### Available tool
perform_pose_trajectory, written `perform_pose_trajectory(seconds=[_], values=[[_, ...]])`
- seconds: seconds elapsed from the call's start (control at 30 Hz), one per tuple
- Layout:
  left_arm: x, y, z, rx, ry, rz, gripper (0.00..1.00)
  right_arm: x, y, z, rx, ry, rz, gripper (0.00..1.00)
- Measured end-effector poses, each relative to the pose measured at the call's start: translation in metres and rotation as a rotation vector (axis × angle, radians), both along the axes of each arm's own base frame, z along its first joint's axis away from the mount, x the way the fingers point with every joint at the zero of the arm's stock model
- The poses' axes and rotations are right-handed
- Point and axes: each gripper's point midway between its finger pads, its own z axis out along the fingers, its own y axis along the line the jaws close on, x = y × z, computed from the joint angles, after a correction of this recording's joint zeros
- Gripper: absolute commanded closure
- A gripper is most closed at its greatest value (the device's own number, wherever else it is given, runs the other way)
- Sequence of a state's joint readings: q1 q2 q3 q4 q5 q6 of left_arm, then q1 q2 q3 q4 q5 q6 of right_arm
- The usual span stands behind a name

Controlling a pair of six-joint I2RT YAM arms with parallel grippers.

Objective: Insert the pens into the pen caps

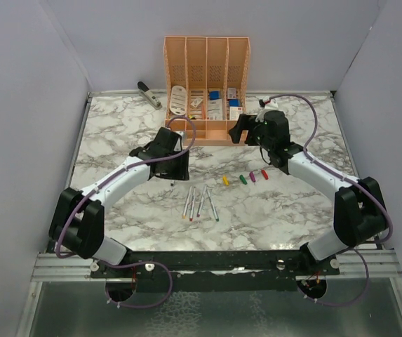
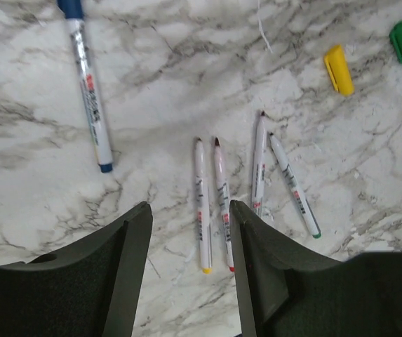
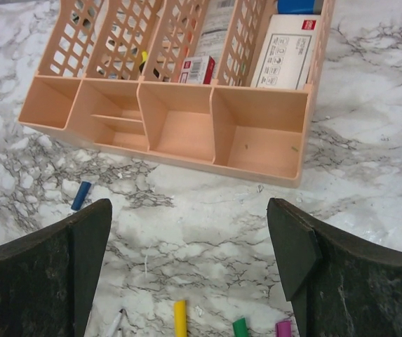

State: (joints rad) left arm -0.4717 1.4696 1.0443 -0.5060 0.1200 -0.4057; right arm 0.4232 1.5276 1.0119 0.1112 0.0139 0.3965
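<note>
Several silver-grey pens [image 1: 201, 202] lie side by side in the middle of the marble table; in the left wrist view they show as yellow-tipped [image 2: 201, 203], red-tipped [image 2: 222, 203], a third [image 2: 259, 165] and green-tipped [image 2: 295, 186]. A fifth pen [image 2: 90, 98] lies apart at the upper left, a blue cap [image 2: 71, 7] on its end. Loose caps lie in a row: yellow [image 1: 225, 180], green [image 1: 243, 178], purple [image 1: 252, 177], red [image 1: 264, 173]. My left gripper [image 2: 190, 207] hovers open just short of the pens, nothing in it. My right gripper [image 3: 188, 210] is open and empty, between the caps and the organiser.
A peach desk organiser [image 1: 206, 91] with boxes and small items stands at the back centre, its front trays [image 3: 165, 126] close ahead of my right gripper. A grey stapler [image 1: 148, 93] lies at the back left. Grey walls enclose the table on three sides.
</note>
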Motion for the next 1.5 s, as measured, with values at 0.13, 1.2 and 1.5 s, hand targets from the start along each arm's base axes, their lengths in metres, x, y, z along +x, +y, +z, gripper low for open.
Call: perform_pose_trajectory(seconds=[0.13,1.2,1.5], values=[[-0.034,-0.015,-0.015,0.021,0.081,-0.048,0.5,-0.001,0.0,-0.006,0.001,0.023,-0.001,0.09],[-0.068,-0.01,-0.058,0.199,0.252,-0.064,0.59,-0.009,-0.003,-0.031,-0.044,0.105,0.003,0.17],[-0.067,-0.009,-0.066,0.219,0.271,-0.078,0.62,-0.011,-0.004,-0.035,-0.051,0.121,0.002,0.17]])
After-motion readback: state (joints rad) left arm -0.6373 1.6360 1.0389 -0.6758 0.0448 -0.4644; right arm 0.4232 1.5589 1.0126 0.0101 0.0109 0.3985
